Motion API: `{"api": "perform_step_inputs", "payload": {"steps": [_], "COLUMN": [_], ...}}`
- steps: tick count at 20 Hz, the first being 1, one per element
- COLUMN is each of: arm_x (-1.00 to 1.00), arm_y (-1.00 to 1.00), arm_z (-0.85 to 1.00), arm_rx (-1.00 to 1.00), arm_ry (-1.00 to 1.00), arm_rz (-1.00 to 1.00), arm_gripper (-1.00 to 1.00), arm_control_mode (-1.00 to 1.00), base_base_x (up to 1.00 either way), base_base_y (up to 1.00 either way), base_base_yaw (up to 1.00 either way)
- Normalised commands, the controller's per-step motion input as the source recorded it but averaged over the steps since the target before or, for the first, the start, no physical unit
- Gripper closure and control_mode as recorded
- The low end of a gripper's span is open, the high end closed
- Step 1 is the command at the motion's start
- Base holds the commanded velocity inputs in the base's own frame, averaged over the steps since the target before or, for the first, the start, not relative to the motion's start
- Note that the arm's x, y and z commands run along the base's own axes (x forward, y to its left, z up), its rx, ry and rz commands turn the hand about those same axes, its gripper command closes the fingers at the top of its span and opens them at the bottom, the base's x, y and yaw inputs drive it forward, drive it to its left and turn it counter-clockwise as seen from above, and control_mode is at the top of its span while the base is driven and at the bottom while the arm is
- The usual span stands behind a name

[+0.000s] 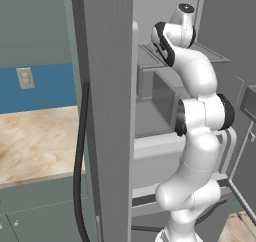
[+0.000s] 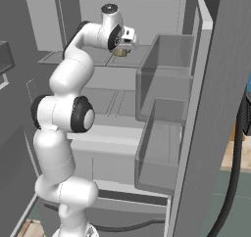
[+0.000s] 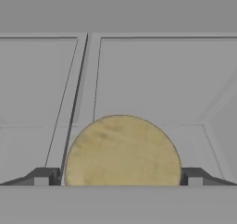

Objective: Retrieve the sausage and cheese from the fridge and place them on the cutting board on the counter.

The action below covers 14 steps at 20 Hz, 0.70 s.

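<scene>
The fridge [image 1: 107, 111] stands open, and my arm reaches in to an upper grey shelf [image 2: 93, 59]. The cheese [image 3: 122, 151], a round tan-yellow chunk, sits between my two fingertips [image 3: 41, 177] in the hand view, and they stand on either side of it. From the right base view the cheese [image 2: 120, 52] shows just under my gripper [image 2: 122, 47], at shelf level. My gripper [image 3: 118, 177] is open around the cheese. Whether the cheese rests on the shelf or hangs just above it I cannot tell. The sausage and the cutting board are out of view.
The open fridge door [image 2: 215, 108] with clear bins [image 2: 162, 99] stands close on the arm's right. The other door's edge and its dark handle [image 1: 80, 161] are on the left, with the beige marbled counter [image 1: 35, 141] beyond. Lower shelves and drawers lie under the arm.
</scene>
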Motion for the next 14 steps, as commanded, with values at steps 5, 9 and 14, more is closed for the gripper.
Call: {"api": "perform_step_inputs", "payload": {"steps": [5,9,14], "arm_x": [0.04,0.02,0.02], "arm_y": [-0.05,-0.01,-0.02], "arm_z": [-0.02,-0.08,-0.13], "arm_rx": [0.00,0.00,0.01], "arm_ry": [0.00,0.00,0.00], "arm_rz": [0.00,0.00,0.00], "arm_gripper": [-1.00,-1.00,1.00], "arm_control_mode": [-1.00,-1.00,-1.00], "base_base_x": [0.00,0.00,0.00], "base_base_y": [0.00,0.00,0.00], "base_base_yaw": [0.00,0.00,0.00]}}
